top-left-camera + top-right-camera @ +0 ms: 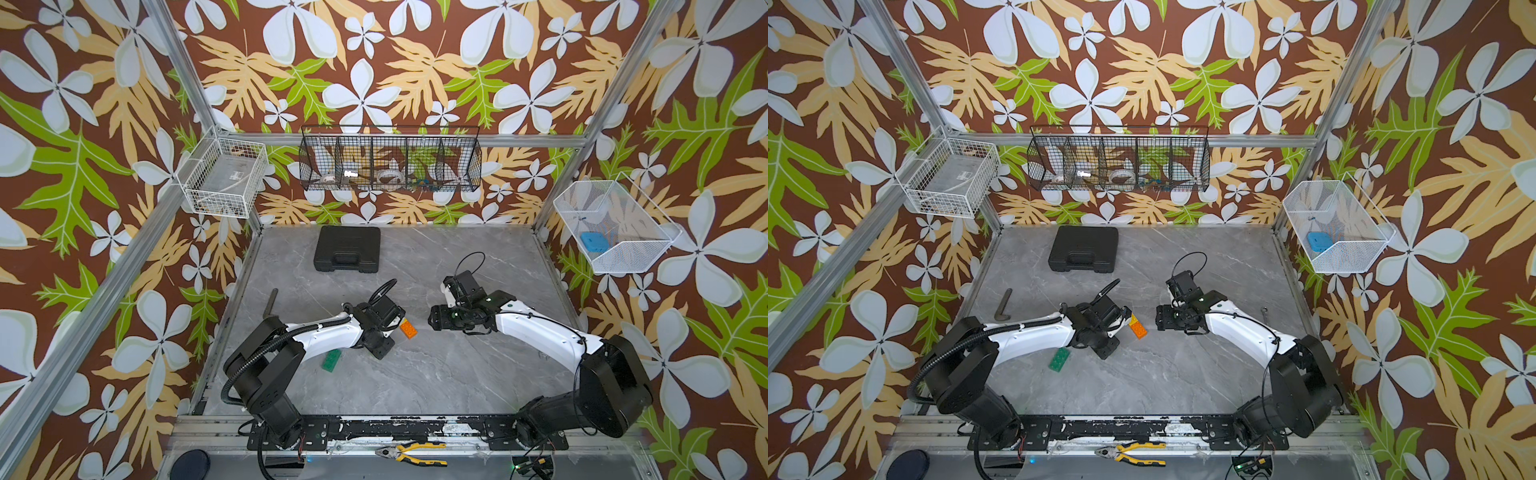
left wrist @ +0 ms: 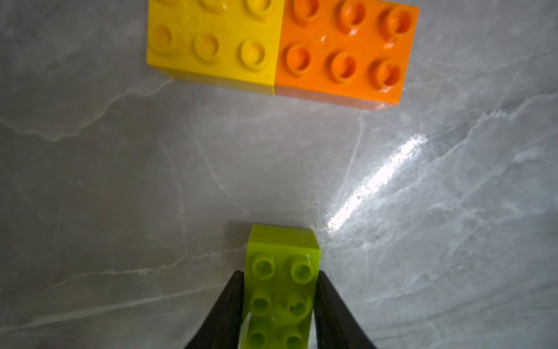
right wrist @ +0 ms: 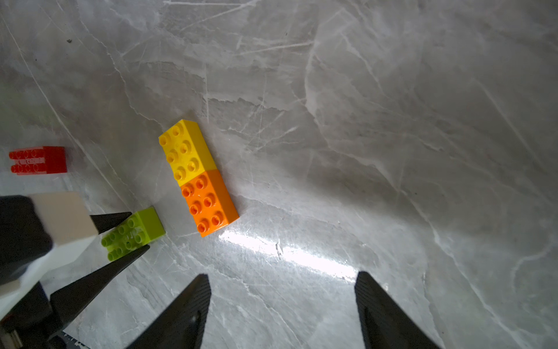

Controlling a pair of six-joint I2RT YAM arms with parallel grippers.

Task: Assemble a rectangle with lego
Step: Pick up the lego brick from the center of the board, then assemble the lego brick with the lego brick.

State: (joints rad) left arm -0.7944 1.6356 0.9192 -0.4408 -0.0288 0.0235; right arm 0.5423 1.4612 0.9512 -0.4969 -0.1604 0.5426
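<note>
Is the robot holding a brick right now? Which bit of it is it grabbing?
Yes. The left gripper is closing on the lime green brick, pinching its two long sides. The right gripper is open and holds nothing.

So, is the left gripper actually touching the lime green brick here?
Touching. The left wrist view shows the left gripper closing on the lime green brick, both fingers flush against its long sides with no gap.

Five lego bricks: one yellow [image 3: 187, 151], one orange [image 3: 210, 204], one lime green [image 2: 280, 287], one red [image 3: 39, 160], one dark green [image 1: 331, 358]. One black case [image 1: 347, 249]. Three wire baskets [image 1: 220, 195] [image 1: 390, 166] [image 1: 623, 253]. One pliers [image 1: 392, 454]. Perhaps one hex key [image 1: 271, 303].
</note>
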